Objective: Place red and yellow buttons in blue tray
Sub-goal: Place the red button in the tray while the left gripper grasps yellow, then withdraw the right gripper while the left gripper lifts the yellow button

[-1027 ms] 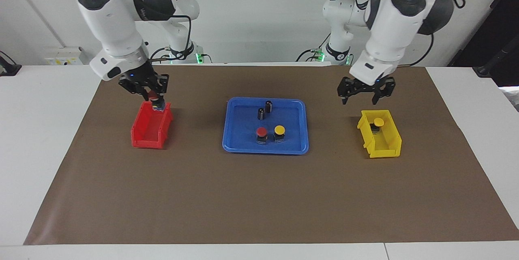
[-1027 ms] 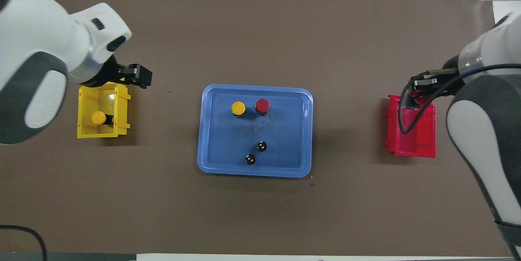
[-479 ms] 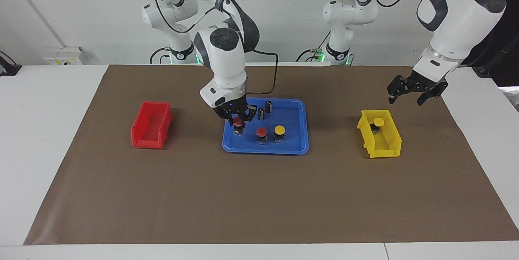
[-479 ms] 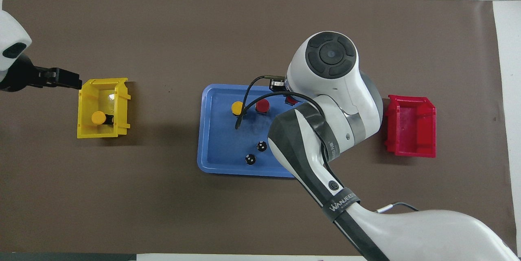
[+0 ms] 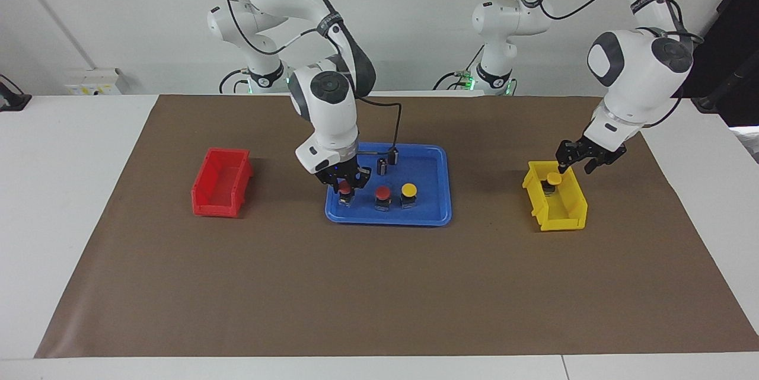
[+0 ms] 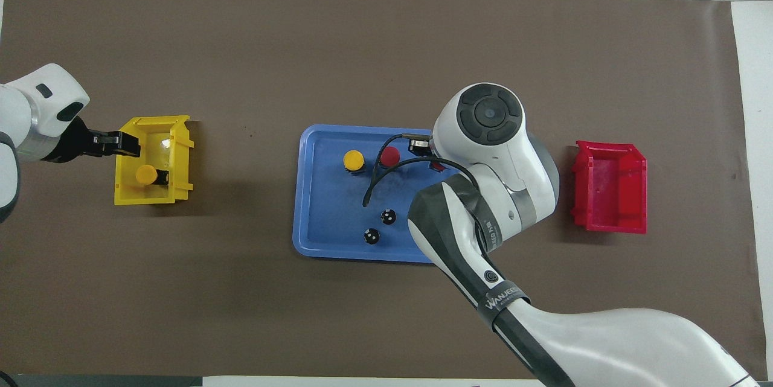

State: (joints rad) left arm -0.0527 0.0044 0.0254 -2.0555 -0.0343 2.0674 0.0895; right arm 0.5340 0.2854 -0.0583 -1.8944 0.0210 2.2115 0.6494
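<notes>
The blue tray lies mid-table and holds one red button and one yellow button side by side. My right gripper is shut on a second red button, held low inside the tray at the end toward the right arm, beside the other red one. In the overhead view the right arm hides most of it. The second yellow button sits in the yellow bin. My left gripper is open just above that bin, close over this button.
Two small dark cylinders stand in the tray, nearer to the robots than the buttons. An empty red bin stands toward the right arm's end of the table. A brown mat covers the table.
My right gripper carried the red button from the red bin to the tray and lowered it. My left gripper swung out past the yellow bin, then came down over its yellow button.
</notes>
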